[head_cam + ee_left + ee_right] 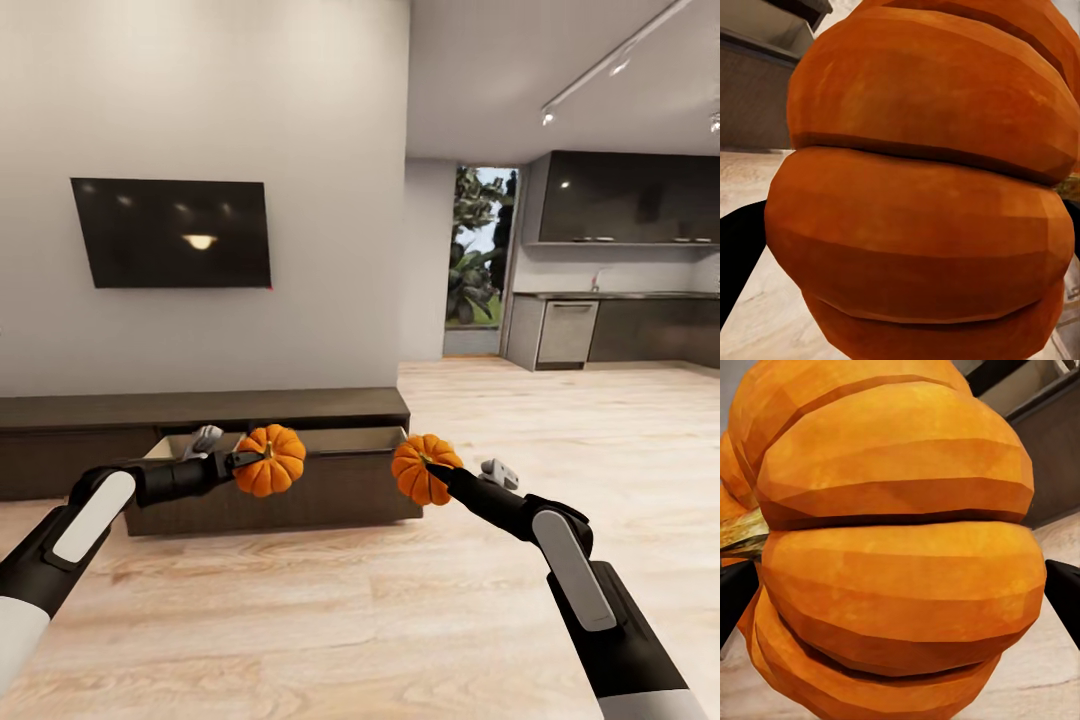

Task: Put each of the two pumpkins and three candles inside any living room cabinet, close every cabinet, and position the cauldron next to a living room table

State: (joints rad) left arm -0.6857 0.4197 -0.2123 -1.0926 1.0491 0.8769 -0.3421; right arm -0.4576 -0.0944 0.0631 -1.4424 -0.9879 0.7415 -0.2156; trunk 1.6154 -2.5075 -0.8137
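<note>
Two orange ribbed pumpkins hang in the air in front of the cabinet [330, 405]. My left gripper [243, 461] is shut on the left pumpkin [270, 460], which looms close in the left wrist view [922, 195]. My right gripper [440, 474] is shut on the right pumpkin [422, 468], whose stem pokes out at the side in the right wrist view [896, 555]. The long dark brown cabinet runs along the wall, and one drawer [350, 490] stands pulled out, its pale interior showing behind the pumpkins. The left pumpkin hovers over the drawer's front edge; the right one is at its right corner.
A black TV [172, 232] hangs on the white wall above the cabinet. Light wood floor [330, 620] spreads in front and to the right. A kitchen with grey cabinets [620, 330] lies far off at the right, beside a doorway [478, 260] to the outside.
</note>
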